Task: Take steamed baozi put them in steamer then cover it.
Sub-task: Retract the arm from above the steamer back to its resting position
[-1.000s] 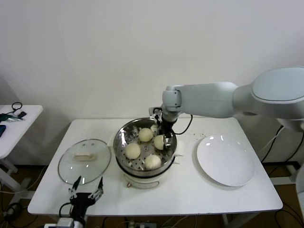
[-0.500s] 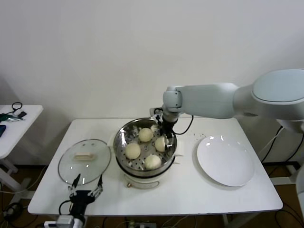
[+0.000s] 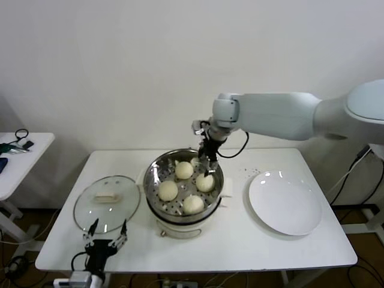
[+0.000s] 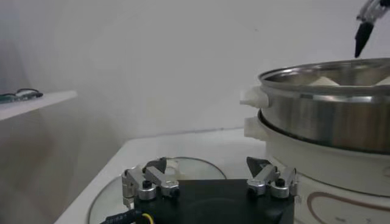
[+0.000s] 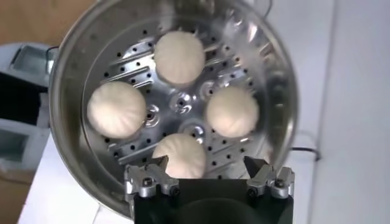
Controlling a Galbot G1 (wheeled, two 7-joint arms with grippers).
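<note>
Loading done: four baozi in steamer, right claw apart above, empty; next, left claw, apart, to cover at nine o'clock.

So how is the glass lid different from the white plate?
The lid is see-through glass with a metal rim, while the plate is solid white. The lid has a cream handle on top; the plate is bare and smooth. The lid lies left of the steamer, near the left gripper; the plate lies on its right. Both are round and lie flat on the table.
</note>
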